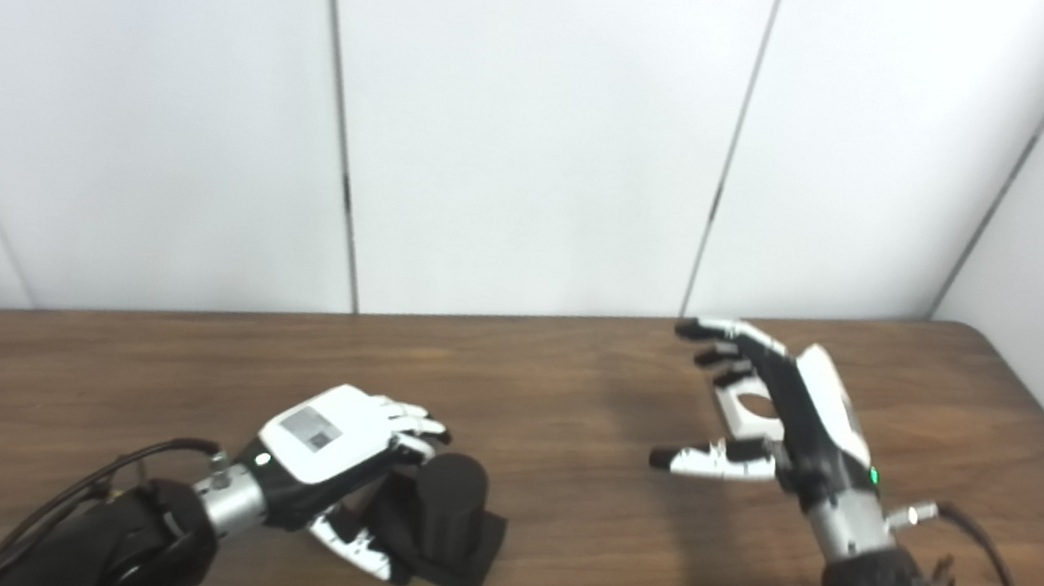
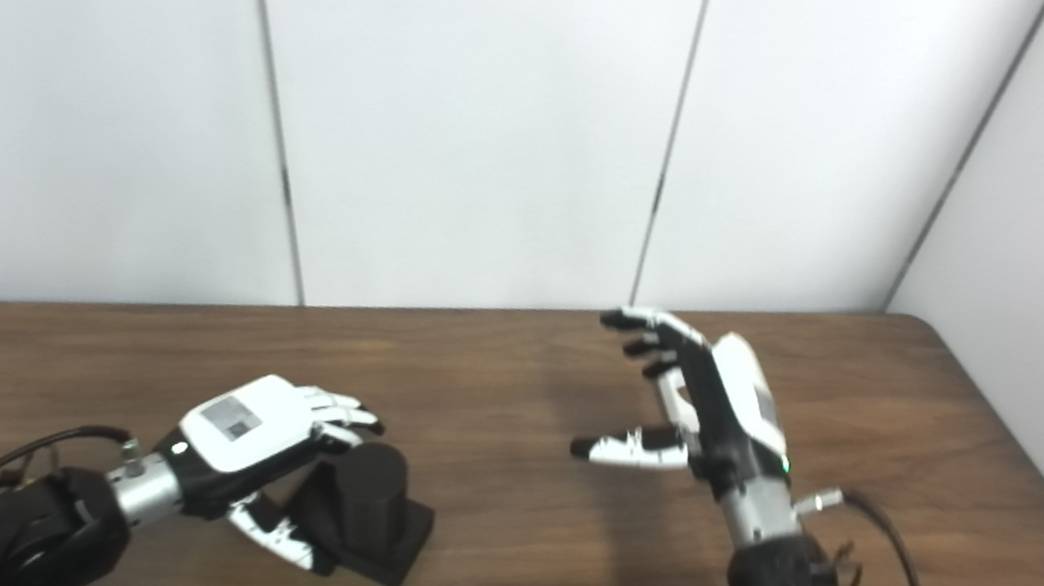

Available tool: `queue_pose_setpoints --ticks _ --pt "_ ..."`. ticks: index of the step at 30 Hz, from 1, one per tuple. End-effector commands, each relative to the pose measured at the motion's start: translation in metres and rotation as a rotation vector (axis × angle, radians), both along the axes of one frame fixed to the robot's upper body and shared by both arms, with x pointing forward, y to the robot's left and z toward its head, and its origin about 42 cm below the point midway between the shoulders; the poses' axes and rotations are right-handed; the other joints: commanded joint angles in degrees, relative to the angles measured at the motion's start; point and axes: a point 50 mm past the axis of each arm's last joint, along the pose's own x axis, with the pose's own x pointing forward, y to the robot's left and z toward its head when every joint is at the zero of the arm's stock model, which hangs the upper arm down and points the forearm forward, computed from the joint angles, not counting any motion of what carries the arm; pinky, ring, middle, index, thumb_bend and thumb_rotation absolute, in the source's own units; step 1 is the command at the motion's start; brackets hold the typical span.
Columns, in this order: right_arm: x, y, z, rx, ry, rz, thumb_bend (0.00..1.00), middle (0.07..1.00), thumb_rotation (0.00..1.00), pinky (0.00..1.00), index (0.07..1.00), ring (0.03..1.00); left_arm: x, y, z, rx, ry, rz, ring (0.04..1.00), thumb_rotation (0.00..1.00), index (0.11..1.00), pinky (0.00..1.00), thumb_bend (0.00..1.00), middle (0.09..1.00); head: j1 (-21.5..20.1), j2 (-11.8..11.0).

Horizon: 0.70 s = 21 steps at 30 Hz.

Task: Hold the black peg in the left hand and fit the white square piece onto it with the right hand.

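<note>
The black peg, a round post on a square base, stands on the table at the front left. My left hand is wrapped around the post, fingers over its top and far side, thumb at its near side. My right hand is raised above the table at the right, well apart from the peg. It holds nothing; the white square piece, which has a round hole, lies on the table behind it. Its upper fingers are half curled and its thumb points left. The piece also shows in the right eye view.
The brown wooden table runs back to white wall panels. Its right edge and rounded far corner are near my right arm. A black cable trails from the right wrist. Another cable loops by the left forearm.
</note>
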Motion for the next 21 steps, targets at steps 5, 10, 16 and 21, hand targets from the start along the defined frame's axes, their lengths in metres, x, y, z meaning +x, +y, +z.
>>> queue_pose_setpoints --ticks 5,10,16,21 --pt "0.016 -0.016 0.05 -0.209 0.021 0.009 0.72 0.794 0.13 0.61 0.777 0.735 -0.029 0.02 -0.045 0.216 0.11 -0.052 0.853 0.07 0.49 0.79 0.52 0.846 -3.3 -1.5" --pt "0.031 -0.038 0.076 -0.442 0.127 -0.019 0.79 0.851 0.11 0.64 0.813 0.795 -0.03 0.023 -0.046 0.21 0.119 -0.047 0.844 0.07 0.489 0.78 0.52 0.838 -4.8 -2.3" --pt "0.053 -0.054 0.09 -0.757 0.299 -0.092 0.86 0.912 0.08 0.77 0.85 0.899 -0.033 0.023 -0.047 0.202 0.122 -0.052 0.839 0.07 0.489 0.77 0.52 0.833 -5.0 -2.4" --pt "0.067 -0.056 0.09 -0.884 0.392 -0.157 0.88 0.964 0.13 0.95 0.88 0.974 -0.034 0.024 -0.047 0.197 0.115 -0.056 0.827 0.07 0.489 0.76 0.52 0.825 -5.5 -3.2"
